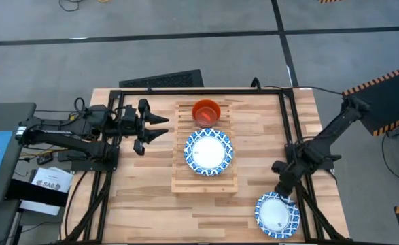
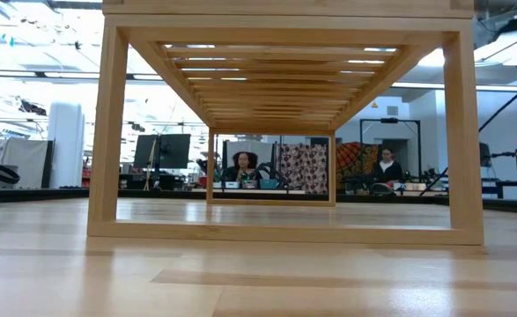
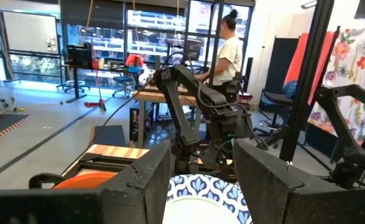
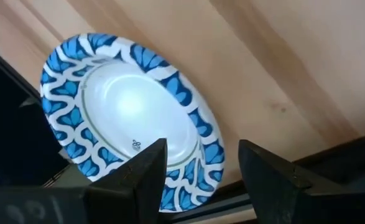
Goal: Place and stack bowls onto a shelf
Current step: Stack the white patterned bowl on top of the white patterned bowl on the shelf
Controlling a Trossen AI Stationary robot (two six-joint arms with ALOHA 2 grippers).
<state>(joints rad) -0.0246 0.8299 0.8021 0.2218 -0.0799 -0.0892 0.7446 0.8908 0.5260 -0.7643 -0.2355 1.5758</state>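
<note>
The slatted shelf (image 1: 184,178) (image 2: 284,88) stands in the middle of the table. A red bowl (image 1: 206,111) (image 3: 86,182) sits on its far end, and a blue-rimmed plate (image 1: 209,151) (image 3: 201,190) sits beside it, nearer the middle. A second blue-rimmed plate (image 1: 277,214) (image 4: 132,118) rests on the table near the right near corner. My right gripper (image 1: 281,190) (image 4: 201,168) is open just above that plate's far rim, with one finger on each side of the rim. My left gripper (image 1: 162,127) (image 3: 201,168) is open, left of the shelf and pointing level toward it.
A black frame (image 1: 291,136) runs around the tabletop (image 1: 138,197), close beside the right arm and the near plate. A dark mat (image 1: 162,79) lies at the far edge. People sit at desks (image 2: 245,167) beyond the table, and another stands (image 3: 229,53).
</note>
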